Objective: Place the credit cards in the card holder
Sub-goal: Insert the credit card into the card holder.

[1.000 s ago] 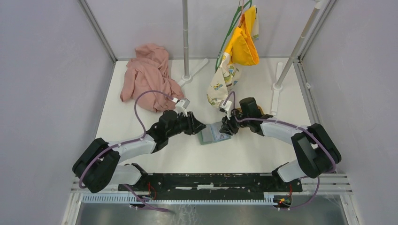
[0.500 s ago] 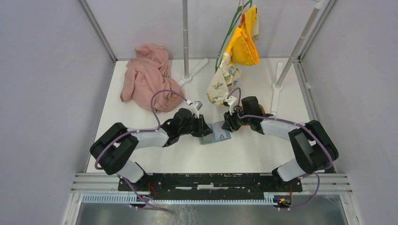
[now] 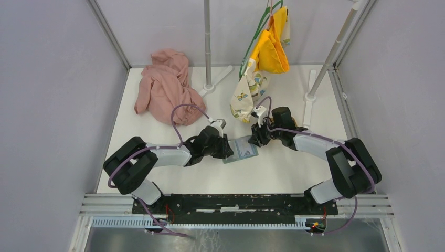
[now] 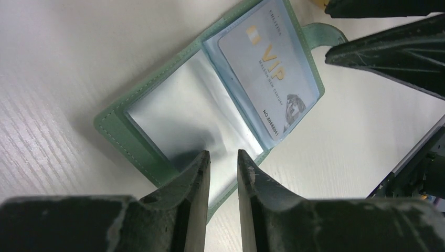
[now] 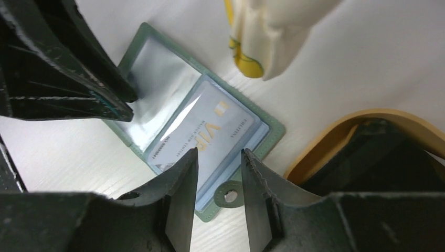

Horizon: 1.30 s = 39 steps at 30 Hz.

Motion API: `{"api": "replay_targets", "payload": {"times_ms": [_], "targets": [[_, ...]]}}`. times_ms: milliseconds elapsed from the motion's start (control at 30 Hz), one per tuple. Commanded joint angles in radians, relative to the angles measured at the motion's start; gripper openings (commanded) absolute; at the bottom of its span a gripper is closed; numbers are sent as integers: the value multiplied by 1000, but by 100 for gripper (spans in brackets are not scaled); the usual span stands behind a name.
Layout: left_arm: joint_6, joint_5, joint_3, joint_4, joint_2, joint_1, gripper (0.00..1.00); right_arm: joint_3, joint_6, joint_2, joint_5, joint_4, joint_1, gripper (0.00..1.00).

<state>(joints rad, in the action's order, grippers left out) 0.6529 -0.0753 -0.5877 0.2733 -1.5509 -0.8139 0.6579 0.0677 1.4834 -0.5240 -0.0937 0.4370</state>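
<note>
Card holder [image 4: 178, 110]: lay open between both grippers, pale VIP card [image 4: 270, 79] sleeved in its clasp-side half. Left gripper [image 4: 223, 157]: had moved in over holder's empty half, fingers narrowly parted, holding nothing. Right gripper [image 5: 219, 153]: hovered above clasp side, likewise released. Empty sleeve probably stood ready for the next card

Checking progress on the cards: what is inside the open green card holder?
One pale VIP card sits in a clear sleeve on one half of the card holder. The other sleeve looks empty. Anything beneath the card and sleeves is covered.

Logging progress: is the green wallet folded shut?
No, the wallet lies open flat, with a pale VIP card showing inside.
</note>
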Motion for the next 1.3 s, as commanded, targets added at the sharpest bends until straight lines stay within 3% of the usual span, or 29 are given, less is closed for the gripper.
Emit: {"api": "replay_targets", "payload": {"times_ms": [0, 167, 400, 600, 1267], "targets": [[-46, 9, -7, 34, -18, 0, 33, 49, 38, -55, -96, -2, 29, 41], [-65, -4, 10, 63, -3, 0, 33, 22, 49, -149, -142, -39, 58, 43], [-41, -24, 54, 125, -18, -1, 32, 29, -5, -19, -104, -20, 71, 43], [-20, -23, 93, 159, -9, -1, 31, 17, -51, 13, 19, -29, 80, 47], [-9, -32, 103, 184, -25, -4, 31, 49, -200, 114, 133, 24, 66, 48]]}}
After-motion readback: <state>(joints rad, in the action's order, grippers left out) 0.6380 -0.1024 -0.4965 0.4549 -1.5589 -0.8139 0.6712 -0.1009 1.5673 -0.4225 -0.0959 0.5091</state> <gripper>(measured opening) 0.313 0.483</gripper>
